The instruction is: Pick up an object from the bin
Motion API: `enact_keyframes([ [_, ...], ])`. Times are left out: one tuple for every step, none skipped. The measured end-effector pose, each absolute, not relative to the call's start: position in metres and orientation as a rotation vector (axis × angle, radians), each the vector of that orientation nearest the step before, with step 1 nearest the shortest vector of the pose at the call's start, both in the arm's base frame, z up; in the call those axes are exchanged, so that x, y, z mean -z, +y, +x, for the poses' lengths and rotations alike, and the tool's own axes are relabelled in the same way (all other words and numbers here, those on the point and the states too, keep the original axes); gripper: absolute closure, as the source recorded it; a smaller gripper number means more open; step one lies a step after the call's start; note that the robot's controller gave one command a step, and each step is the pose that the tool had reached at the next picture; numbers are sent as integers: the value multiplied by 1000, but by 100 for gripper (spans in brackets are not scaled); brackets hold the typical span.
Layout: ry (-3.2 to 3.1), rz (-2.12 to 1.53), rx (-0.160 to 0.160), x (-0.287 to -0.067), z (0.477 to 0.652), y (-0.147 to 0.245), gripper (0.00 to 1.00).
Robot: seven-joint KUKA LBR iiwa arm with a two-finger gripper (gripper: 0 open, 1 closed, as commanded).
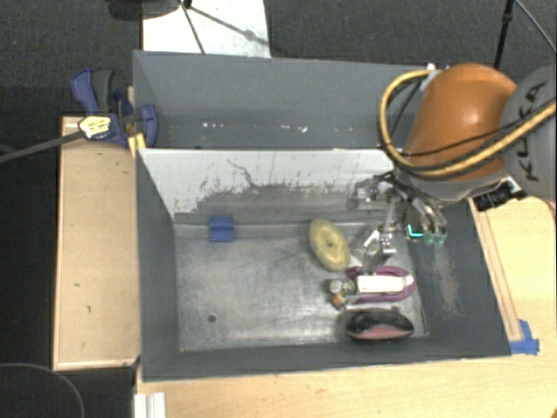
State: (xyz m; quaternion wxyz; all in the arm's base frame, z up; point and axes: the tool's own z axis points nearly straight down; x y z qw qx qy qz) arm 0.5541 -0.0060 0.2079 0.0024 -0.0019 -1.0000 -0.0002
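As your arm comes in from the right side, its orange wrist cover (457, 116) with the looped cables stands high over the right part of the grey bin (261, 103), and the gripper (383, 240) points down toward the floor of the bin. You see the gripper just to the right of a pale yellow round disc (330, 244), near it, but whether they touch I cannot say. Whether the gripper is wide or narrow I cannot tell, because its metal parts are small and mixed together from this angle; I also cannot tell if something is inside it.

For the contents, please take the yellow disc as your reference. It lies flat on the bin floor, a little right of the middle. Below and to the right of the disc, directly under the gripper, lies a purple and white thing (383, 283), long in shape. Just beside its left end, below the disc, there is a small dark piece (338, 296). Further below the disc, near the front wall, lies a dark oval thing (379, 325) with a reddish spot. Well apart to the left of the disc, a small blue block (221, 229) sits alone against the back wall.
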Motion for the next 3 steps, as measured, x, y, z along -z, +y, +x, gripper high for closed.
enact_keyframes([
  [-3195, 122, -14, -77, 509, -84, 0],
  [-3149, 49, -1, -102, 516, -90, 0],
  [-3147, -61, 0, -100, 515, -96, 0],
])
